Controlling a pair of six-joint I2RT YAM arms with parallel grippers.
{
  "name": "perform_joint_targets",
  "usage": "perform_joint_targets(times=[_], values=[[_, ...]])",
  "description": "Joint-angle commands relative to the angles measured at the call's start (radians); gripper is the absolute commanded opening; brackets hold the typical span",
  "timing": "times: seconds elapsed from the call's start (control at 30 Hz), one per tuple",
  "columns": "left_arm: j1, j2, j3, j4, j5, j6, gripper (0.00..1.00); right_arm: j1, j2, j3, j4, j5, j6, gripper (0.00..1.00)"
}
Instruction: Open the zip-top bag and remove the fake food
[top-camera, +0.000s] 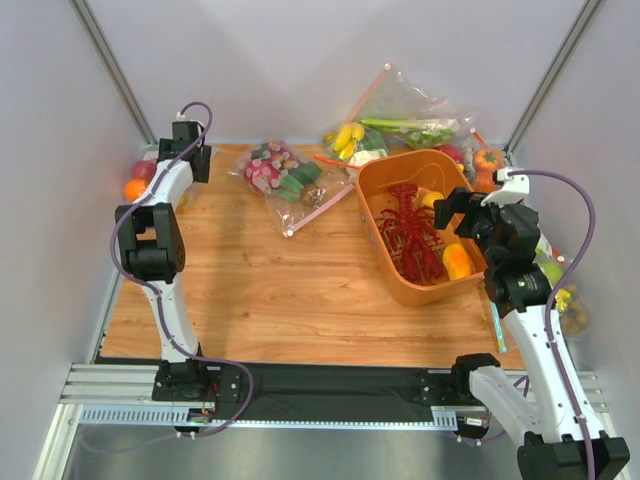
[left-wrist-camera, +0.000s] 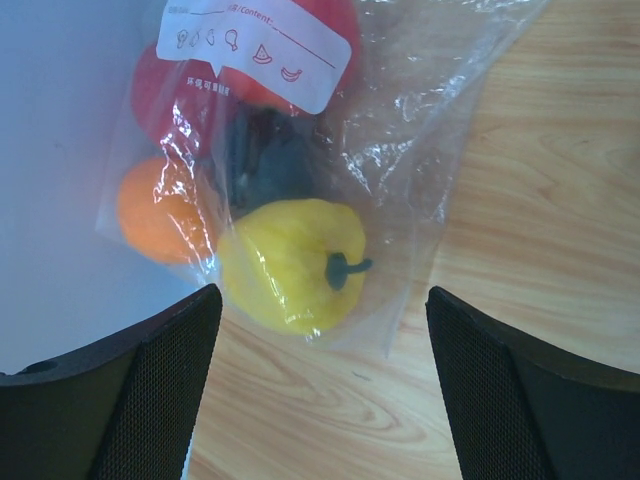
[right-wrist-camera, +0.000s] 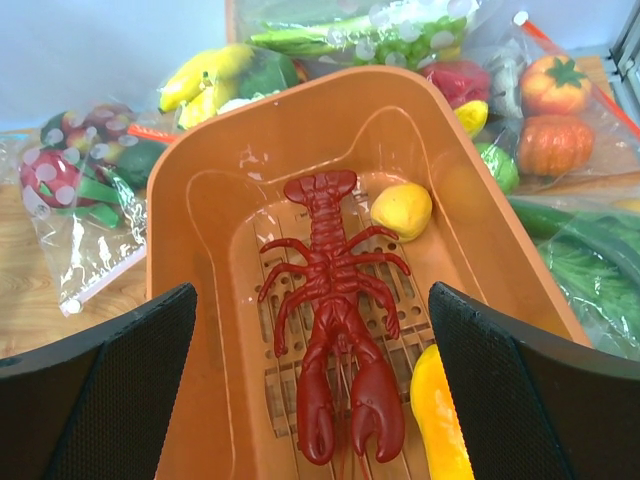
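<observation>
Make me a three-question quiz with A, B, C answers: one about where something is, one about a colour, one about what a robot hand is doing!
1. Where is the red lobster?
A) in the orange basket
B) on the bare wood
C) inside a clear bag

2. What colour is the fruit nearest the left gripper inside the zip-top bag?
A) blue
B) yellow
C) pink

3. How do the left gripper's jaws stand?
A) shut on the bag
B) shut on the lobster
C) open, holding nothing

1 A: it lies on the basket's floor.
2 B: the fruit just ahead of the fingers is yellow.
3 C: both fingers stand wide apart, touching nothing.
</observation>
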Motion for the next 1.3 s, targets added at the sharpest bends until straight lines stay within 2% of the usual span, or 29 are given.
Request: perform_joint_targets(times=[0.0,0.1,0.47,0.53,0.6,0.73,0.83,0.87,0.97,1.27], values=[[0.031,0.055,0.099,-0.009,-0.047,0.037,0.9,-0.001,0.018,0.008,-0.002,-0.018,-0.006,1.0],[0.068,0.107,0.148,-0.041,-0.048,0.0,0.9,-0.003,0.024,0.008,-0.002,-0.016,-0.013,1.0],[0.132,0.181,0.22,-0.089,0.139,-0.004,0.89,-0.001,0.004,0.012,-0.017,-0.015,-0.042,1.0],[0.137,0.186,0.223,-0.101,0.163,-0.006,0.81,-0.003,0.006,0.017,-0.024,-0.012,-0.046,1.0],[0.138,0.193,0.223,-0.104,0.172,-0.009,0.65,-0.003,0.001,0.019,-0.03,-0.012,-0.049,1.0],[0.14,0.213,0.243,-0.132,0.217,-0.011,0.48,-0.003,-0.015,0.011,-0.031,-0.015,-0.049,1.0],[0.14,0.229,0.266,-0.173,0.258,-0.024,0.26,-0.003,-0.019,0.009,-0.028,-0.013,-0.053,1.0],[0.14,0.227,0.269,-0.184,0.265,-0.027,0.0,-0.001,-0.016,0.009,-0.027,-0.013,-0.052,1.0],[0.14,0.203,0.262,-0.231,0.258,-0.057,0.0,-0.003,-0.011,0.014,-0.025,-0.018,-0.053,1.0],[0.137,-0.04,0.0,-0.296,0.372,-0.113,0.0,-0.001,-0.042,0.008,-0.025,-0.036,-0.044,1.0]])
